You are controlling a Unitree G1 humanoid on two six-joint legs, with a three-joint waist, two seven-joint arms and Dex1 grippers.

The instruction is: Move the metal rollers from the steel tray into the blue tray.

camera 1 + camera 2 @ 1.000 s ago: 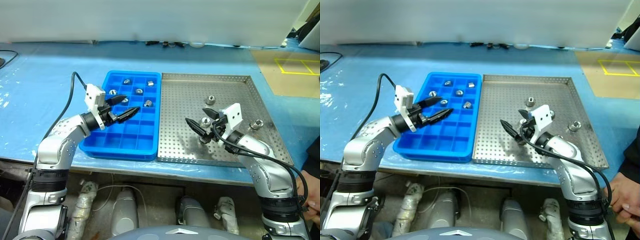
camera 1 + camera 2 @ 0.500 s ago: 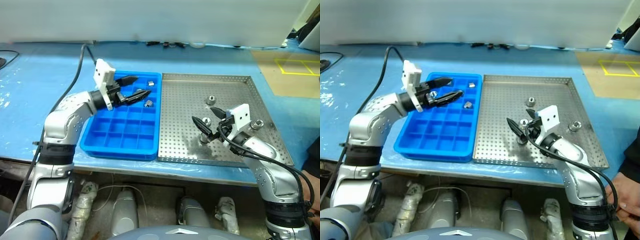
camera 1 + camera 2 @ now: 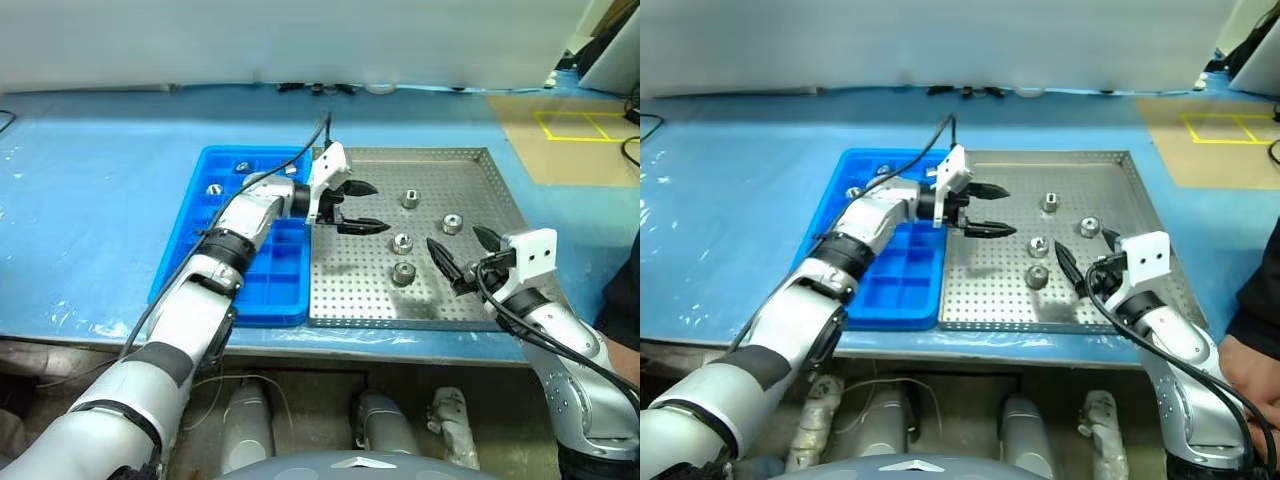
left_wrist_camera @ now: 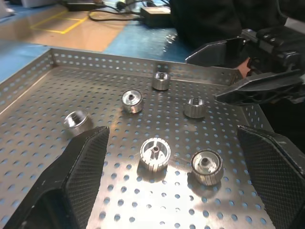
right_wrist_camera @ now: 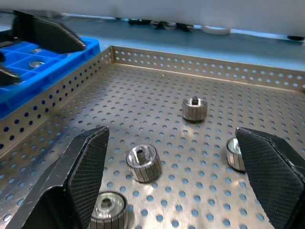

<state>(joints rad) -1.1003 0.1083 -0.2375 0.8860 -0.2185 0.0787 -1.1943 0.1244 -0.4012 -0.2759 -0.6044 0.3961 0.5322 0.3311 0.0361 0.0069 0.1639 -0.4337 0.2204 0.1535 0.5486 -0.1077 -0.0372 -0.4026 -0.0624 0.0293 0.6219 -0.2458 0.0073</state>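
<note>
Both grippers spread and empty over the steel tray, rollers loose on its floor.

The left gripper (image 3: 358, 207) reaches across from the blue tray (image 3: 262, 298) side, fingers wide apart with nothing between them; two rollers (image 3: 402, 242) lie just ahead of its tips, one (image 4: 154, 152) and its neighbour (image 4: 207, 167) between its fingers in the wrist view, the others farther off. The right gripper (image 3: 463, 254) is open too, with the same rollers in front of it above the steel tray (image 3: 480, 316). A few rollers (image 3: 213, 188) already sit in blue tray compartments behind the left gripper. The rollers look small, hard, ribbed and fairly dense, so likely to roll or slip on the bare metal. Judged best: pinch across the ribbed round side, fingers low, squarely centred.
</note>
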